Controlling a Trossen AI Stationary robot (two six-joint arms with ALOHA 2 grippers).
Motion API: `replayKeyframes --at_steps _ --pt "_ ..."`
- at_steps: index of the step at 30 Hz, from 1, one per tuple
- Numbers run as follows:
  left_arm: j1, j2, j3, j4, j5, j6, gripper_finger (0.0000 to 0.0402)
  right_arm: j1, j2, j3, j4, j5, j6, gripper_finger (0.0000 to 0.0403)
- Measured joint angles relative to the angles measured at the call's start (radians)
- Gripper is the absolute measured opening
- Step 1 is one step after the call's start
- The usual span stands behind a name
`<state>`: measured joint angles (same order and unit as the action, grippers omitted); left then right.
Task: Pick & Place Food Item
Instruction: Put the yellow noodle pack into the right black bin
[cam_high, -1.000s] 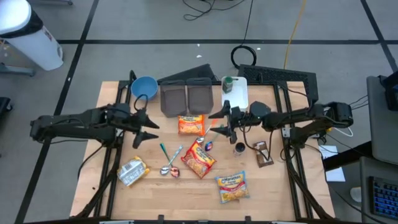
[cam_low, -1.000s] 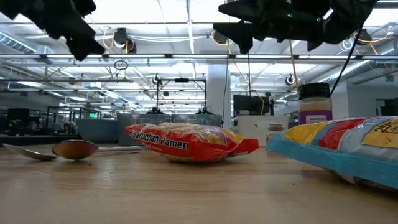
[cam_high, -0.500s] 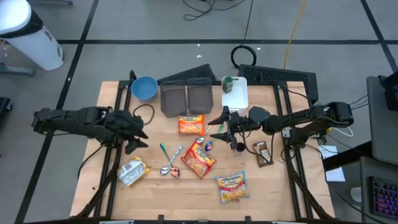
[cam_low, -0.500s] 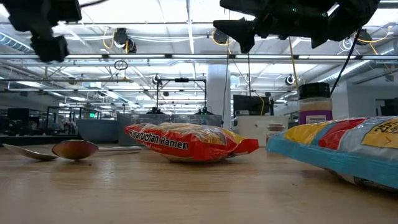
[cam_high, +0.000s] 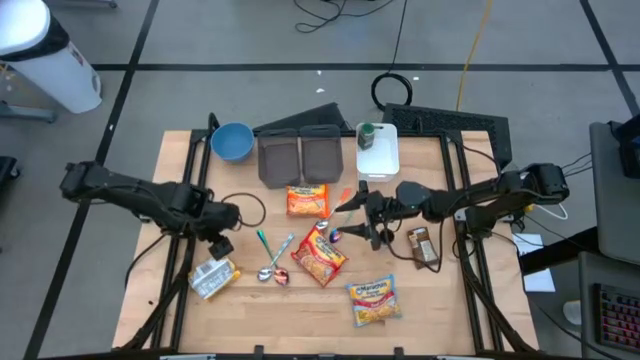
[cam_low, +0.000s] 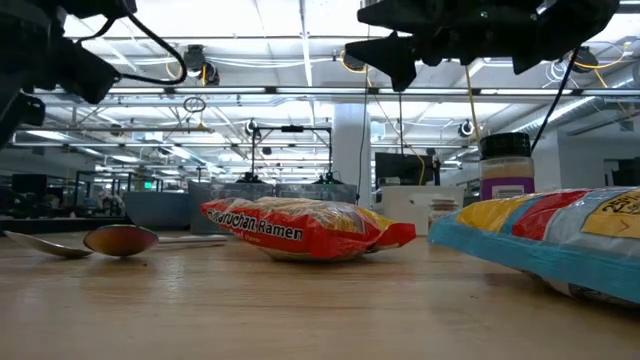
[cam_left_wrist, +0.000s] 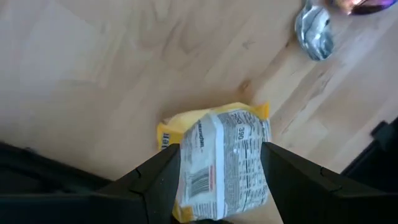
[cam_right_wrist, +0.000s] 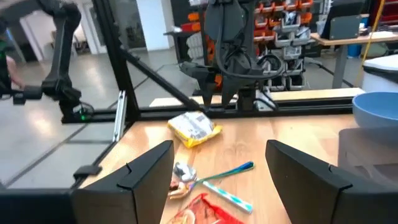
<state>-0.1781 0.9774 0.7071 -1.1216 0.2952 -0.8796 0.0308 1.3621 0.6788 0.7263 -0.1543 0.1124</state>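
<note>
A yellow and silver food packet (cam_high: 213, 275) lies flat on the wooden table near its left front. My left gripper (cam_high: 221, 247) hangs just above it, pointing steeply down and open. In the left wrist view the packet (cam_left_wrist: 214, 158) shows between the two fingers of my left gripper (cam_left_wrist: 214, 186), untouched. The right wrist view shows the packet (cam_right_wrist: 194, 127) lying below the left arm. My right gripper (cam_high: 346, 220) stands open and level above the table's middle. Below it lie a red ramen packet (cam_high: 320, 256), an orange one (cam_high: 307, 200) and a blue and yellow one (cam_high: 372, 300).
Two spoons (cam_high: 270, 268) lie between the yellow packet and the red ramen. At the back stand a blue bowl (cam_high: 232, 141), two grey containers (cam_high: 300, 158) and a white bin with a green-lidded bottle (cam_high: 367, 134). A chocolate bar (cam_high: 424, 247) lies on the right.
My left gripper has swung toward the table's near edge and sunk. It has tipped from nearly level to pointing steeply down, and rolled, ending over the yellow packet. My right gripper has drifted a little toward the near edge, still level. Nothing on the table has moved.
</note>
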Motion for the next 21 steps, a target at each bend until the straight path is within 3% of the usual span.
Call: replayKeyframes --at_steps 6,10,21 --pt "-0.07 0.099 0.0 0.024 -0.031 -0.073 0.023 0.03 0.0 0.0 -0.012 0.001 -0.028 0.0251" --pt "-0.057 0.145 0.0 0.024 -0.015 -0.06 0.023 0.045 0.0 0.0 -0.013 0.001 -0.042 0.0251" --pt "0.033 0.265 0.0 0.025 0.018 0.319 0.023 0.056 0.001 -0.043 0.0 0.001 -0.057 0.0251"
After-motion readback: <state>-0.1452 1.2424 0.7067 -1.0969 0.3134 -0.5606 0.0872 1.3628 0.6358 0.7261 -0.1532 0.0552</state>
